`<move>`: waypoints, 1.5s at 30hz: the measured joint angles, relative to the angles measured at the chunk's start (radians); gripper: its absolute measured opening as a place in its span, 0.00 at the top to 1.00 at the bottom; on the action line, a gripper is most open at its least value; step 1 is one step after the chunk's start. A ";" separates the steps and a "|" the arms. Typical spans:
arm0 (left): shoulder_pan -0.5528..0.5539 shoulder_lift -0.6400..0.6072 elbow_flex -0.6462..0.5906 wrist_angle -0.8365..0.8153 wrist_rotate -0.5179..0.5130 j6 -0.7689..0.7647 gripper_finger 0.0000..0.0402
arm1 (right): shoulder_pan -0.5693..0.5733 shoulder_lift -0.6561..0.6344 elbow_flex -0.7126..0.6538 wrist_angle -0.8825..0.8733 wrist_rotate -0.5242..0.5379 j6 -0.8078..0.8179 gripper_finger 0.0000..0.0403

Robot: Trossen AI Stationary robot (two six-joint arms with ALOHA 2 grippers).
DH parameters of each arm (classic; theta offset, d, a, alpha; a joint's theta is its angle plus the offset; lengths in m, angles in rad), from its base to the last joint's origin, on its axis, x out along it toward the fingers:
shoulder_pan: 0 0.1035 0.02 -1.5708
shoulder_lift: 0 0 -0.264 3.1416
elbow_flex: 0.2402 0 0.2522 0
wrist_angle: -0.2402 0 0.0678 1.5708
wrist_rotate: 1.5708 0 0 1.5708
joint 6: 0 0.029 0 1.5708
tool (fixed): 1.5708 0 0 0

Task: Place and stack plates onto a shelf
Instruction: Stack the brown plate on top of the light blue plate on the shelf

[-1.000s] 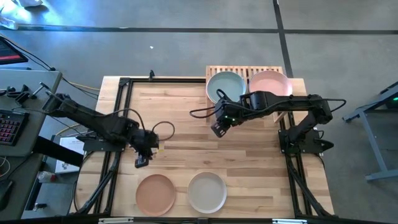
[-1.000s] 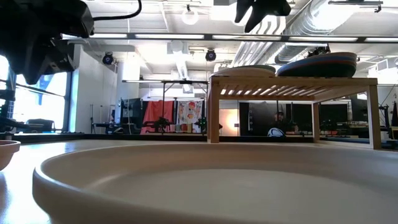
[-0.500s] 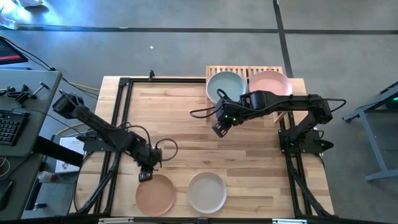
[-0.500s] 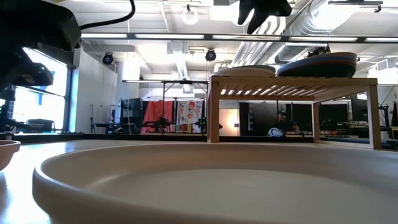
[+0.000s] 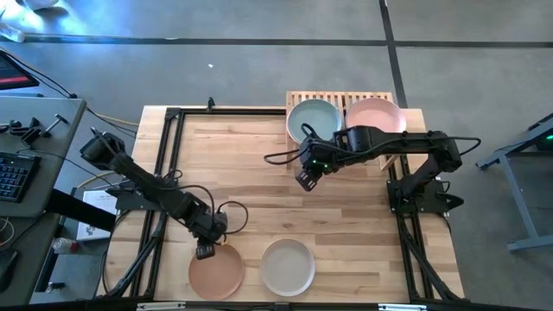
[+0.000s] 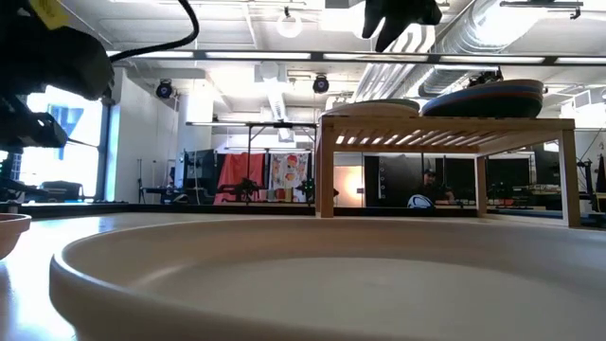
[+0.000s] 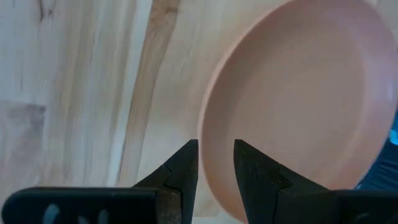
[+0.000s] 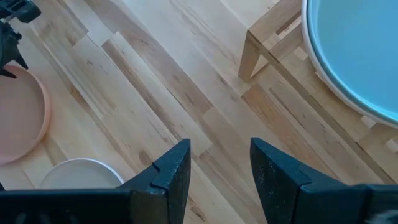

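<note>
The left gripper (image 5: 205, 251) has dropped to the terracotta plate (image 5: 217, 269), fingers narrowly parted astride its near rim, probably about to grasp. The right gripper (image 5: 304, 180), empty and open, hovers beside the shelf (image 5: 298, 98).

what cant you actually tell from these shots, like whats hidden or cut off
- How many plates sit under the pale green plate and pink plate on the shelf: the high view shows only the tops, and the low view only thin edges.
- Whether the left gripper touches the terracotta plate: the rim lies at the open fingers, contact unclear.
- The cream plate in the low view: cut off by the picture's edges.
</note>
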 joint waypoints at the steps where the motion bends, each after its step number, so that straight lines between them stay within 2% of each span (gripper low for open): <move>1: -0.001 0.007 0.000 0.000 -0.002 0.000 0.78 | 0.000 0.000 0.000 0.000 0.000 0.000 0.65; 34: -0.004 0.140 0.000 0.058 -0.031 -0.009 0.78 | 0.001 0.000 0.000 0.000 -0.004 0.009 0.65; 37: -0.004 0.140 -0.001 0.057 -0.031 -0.009 0.82 | 0.001 0.000 0.000 0.000 -0.004 0.009 0.65; 43: -0.004 0.137 0.000 0.055 -0.031 0.025 0.97 | 0.001 0.000 0.000 0.000 -0.003 0.009 0.65; 45: -0.002 0.134 0.000 0.051 -0.032 0.028 0.99 | 0.001 0.000 0.000 0.000 -0.003 0.009 0.65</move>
